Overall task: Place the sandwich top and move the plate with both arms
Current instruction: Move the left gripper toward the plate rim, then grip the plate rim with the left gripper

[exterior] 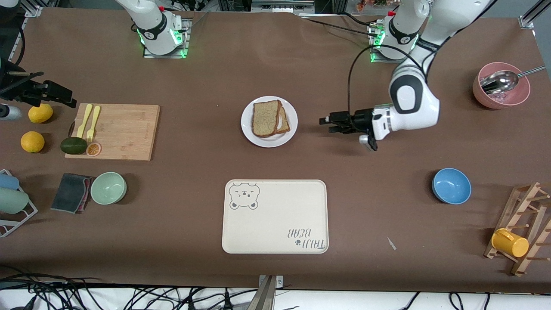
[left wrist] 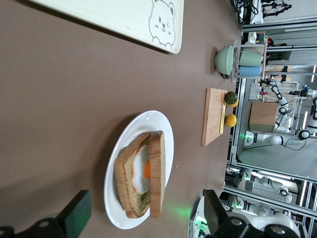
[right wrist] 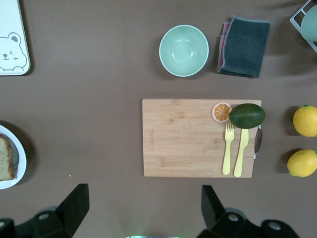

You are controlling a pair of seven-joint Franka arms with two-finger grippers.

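The brown table [exterior: 193, 206] is bare around the round white plate [exterior: 247, 129], which lies at mid-table, farther from the camera than the cream tray [exterior: 275, 224]. The left gripper [exterior: 329, 124], jaws wide and empty, hangs low beside the plate toward the left arm's end. On the plate the speckled tan top [exterior: 264, 118] covers an egg slice [left wrist: 141, 171]. The right gripper [exterior: 64, 100], wide and empty, hovers near a lemon [exterior: 41, 113].
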